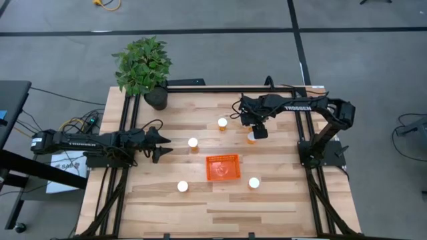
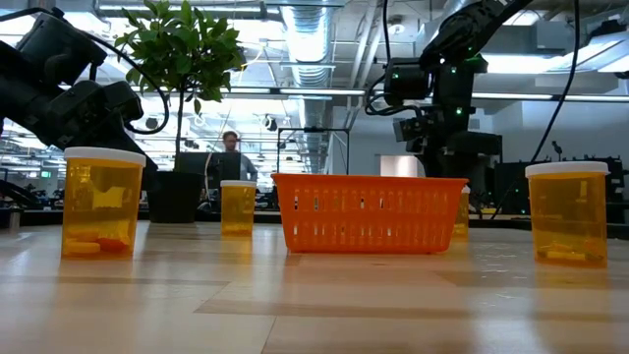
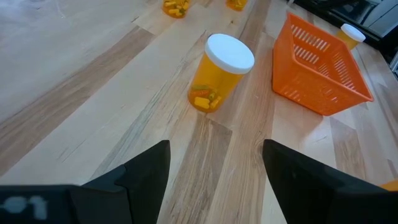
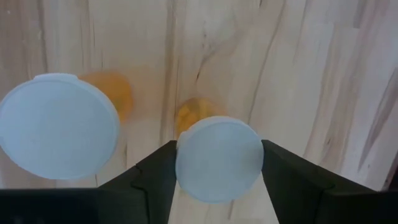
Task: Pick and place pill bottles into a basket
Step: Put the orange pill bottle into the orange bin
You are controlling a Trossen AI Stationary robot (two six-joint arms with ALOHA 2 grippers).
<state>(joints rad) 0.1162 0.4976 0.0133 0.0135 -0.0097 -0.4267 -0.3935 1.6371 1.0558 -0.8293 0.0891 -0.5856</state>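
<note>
Right gripper (image 1: 260,133) above the table's far right part, fingers part open over a standing bottle's cap. Left gripper (image 1: 162,145) spread apart, near a standing bottle (image 1: 193,143). Basket (image 1: 222,167) mid-table; other bottles (image 1: 182,187) standing around it.

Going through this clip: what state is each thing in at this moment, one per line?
left gripper: open, empty, at the table's left side.
right gripper: over one bottle's cap, grip unclear.
bottle under right gripper: upright, capped.
five other bottles: upright, capped, outside the basket.
basket: upright, no bottle visible inside.
potted plant: upright at the table's corner.
</note>
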